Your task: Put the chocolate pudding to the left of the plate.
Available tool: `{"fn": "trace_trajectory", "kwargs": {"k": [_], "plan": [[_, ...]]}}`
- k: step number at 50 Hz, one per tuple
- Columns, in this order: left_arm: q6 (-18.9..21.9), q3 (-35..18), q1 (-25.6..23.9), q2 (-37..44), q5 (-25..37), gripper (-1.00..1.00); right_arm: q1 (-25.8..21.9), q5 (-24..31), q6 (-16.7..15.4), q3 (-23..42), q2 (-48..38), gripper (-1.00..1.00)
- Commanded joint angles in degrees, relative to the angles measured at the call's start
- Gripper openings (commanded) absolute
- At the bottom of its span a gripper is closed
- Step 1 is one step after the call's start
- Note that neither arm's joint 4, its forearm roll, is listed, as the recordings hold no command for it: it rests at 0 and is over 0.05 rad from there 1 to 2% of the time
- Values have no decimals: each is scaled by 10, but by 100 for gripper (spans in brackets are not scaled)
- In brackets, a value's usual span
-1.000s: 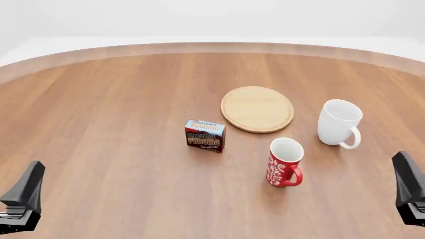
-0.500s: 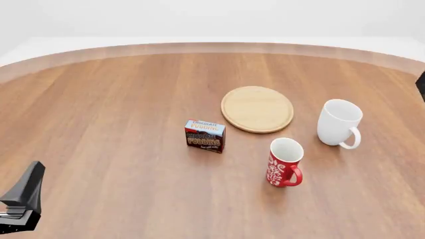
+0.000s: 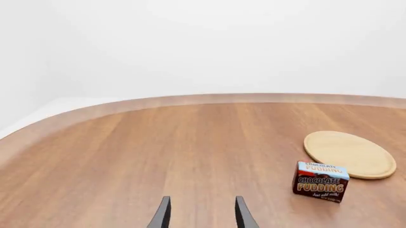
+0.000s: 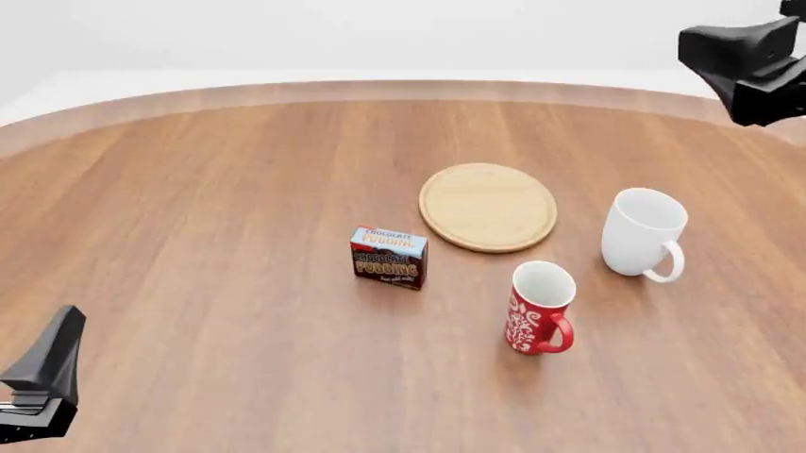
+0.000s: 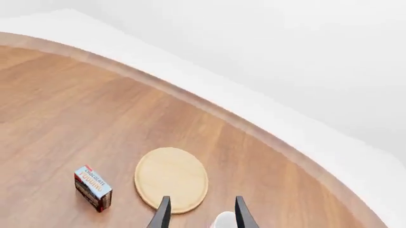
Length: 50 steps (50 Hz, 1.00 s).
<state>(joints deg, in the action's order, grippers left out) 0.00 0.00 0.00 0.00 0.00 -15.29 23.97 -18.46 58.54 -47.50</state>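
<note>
Front view shows chocolate pudding [image 4: 388,257] near the plate [image 4: 488,207]; both empty, parted jaws risk toppling it.

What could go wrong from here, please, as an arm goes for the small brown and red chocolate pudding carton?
1. The small brown and red chocolate pudding carton stands close to the round light-wood plate; a sideways nudge might push it against the rim.
2. The red patterned mug and white mug sit on the right gripper's side, so reaching across could topple one.
</note>
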Motion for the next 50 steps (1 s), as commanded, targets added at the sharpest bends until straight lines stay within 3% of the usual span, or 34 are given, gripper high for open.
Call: {"fn": "trace_trajectory", "kwargs": {"k": [1, 3, 11, 29, 50], "plan": [[0, 0, 0, 0, 0, 100, -54, 78, -35, 83, -108, 100], [0, 0, 0, 0, 0, 100, -45, 80, -61, 77, -136, 100], [0, 0, 0, 0, 0, 100, -58, 102, -69, 92, -183, 100], [0, 0, 0, 0, 0, 100, -109, 161, -51, 148, -247, 100], [0, 0, 0, 0, 0, 100, -136, 161, -34, 156, -313, 100]]}}
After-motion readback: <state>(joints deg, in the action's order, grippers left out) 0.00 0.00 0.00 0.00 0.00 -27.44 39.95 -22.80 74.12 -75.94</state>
